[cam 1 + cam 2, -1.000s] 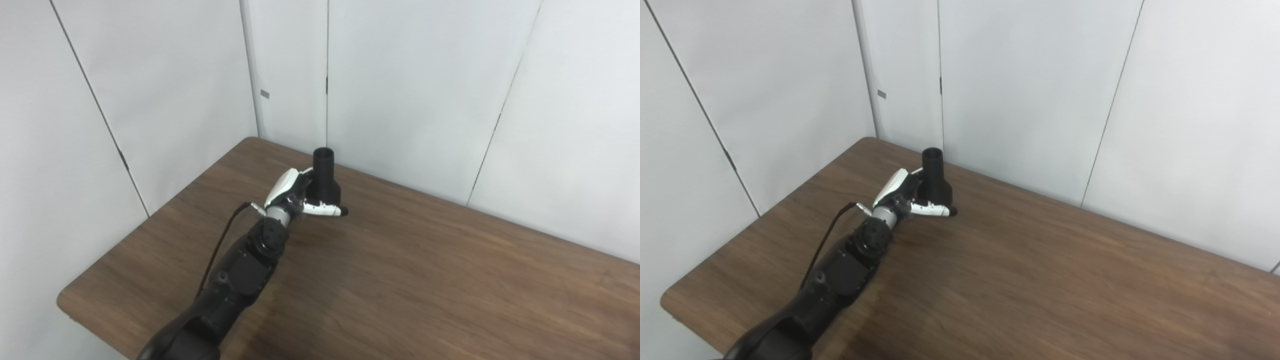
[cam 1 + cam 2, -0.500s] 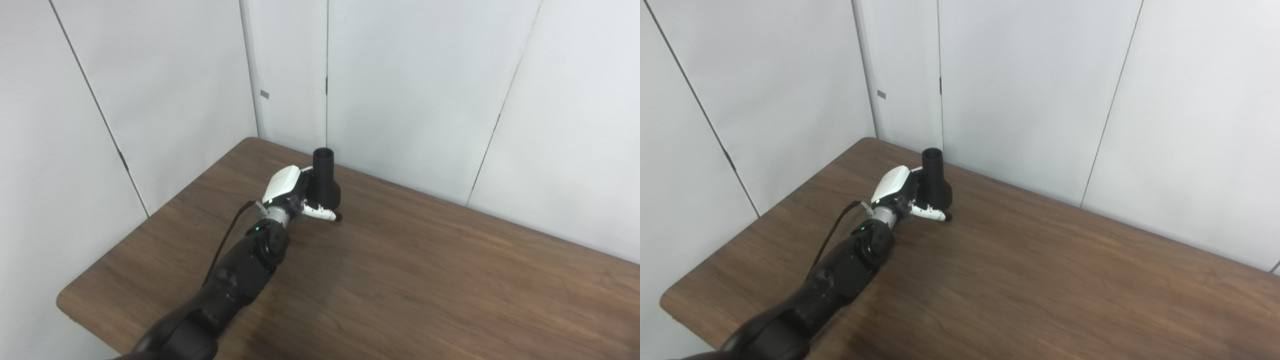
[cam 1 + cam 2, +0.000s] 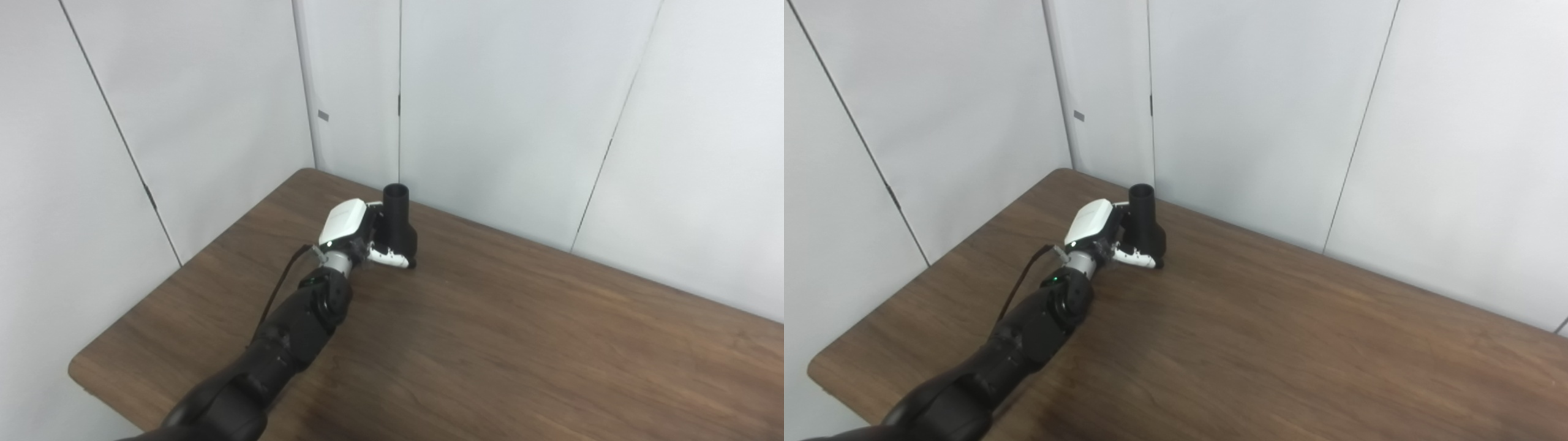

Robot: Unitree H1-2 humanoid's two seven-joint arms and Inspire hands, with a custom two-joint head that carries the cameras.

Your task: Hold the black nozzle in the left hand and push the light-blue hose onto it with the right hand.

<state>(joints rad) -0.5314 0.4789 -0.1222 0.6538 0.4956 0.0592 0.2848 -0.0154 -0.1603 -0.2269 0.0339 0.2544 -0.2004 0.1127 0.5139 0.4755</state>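
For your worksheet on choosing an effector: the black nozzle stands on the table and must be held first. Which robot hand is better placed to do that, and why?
Left. The left robot hand is already wrapped around the black nozzle, which stands upright on the table. The right robot hand is out of view.

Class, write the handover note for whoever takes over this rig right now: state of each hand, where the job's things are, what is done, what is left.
Left hand: wrapped around the wide lower body of the black nozzle; a firm grip cannot be confirmed.
Right hand: not in view.
Black nozzle: upright, open narrow end up, near the back left corner of the wooden table; whether it is lifted cannot be told.
Light-blue hose: not visible in either view.
Done: left hand is on the nozzle.
Left: find the hose, take it in the right hand, and push it onto the nozzle's top end.
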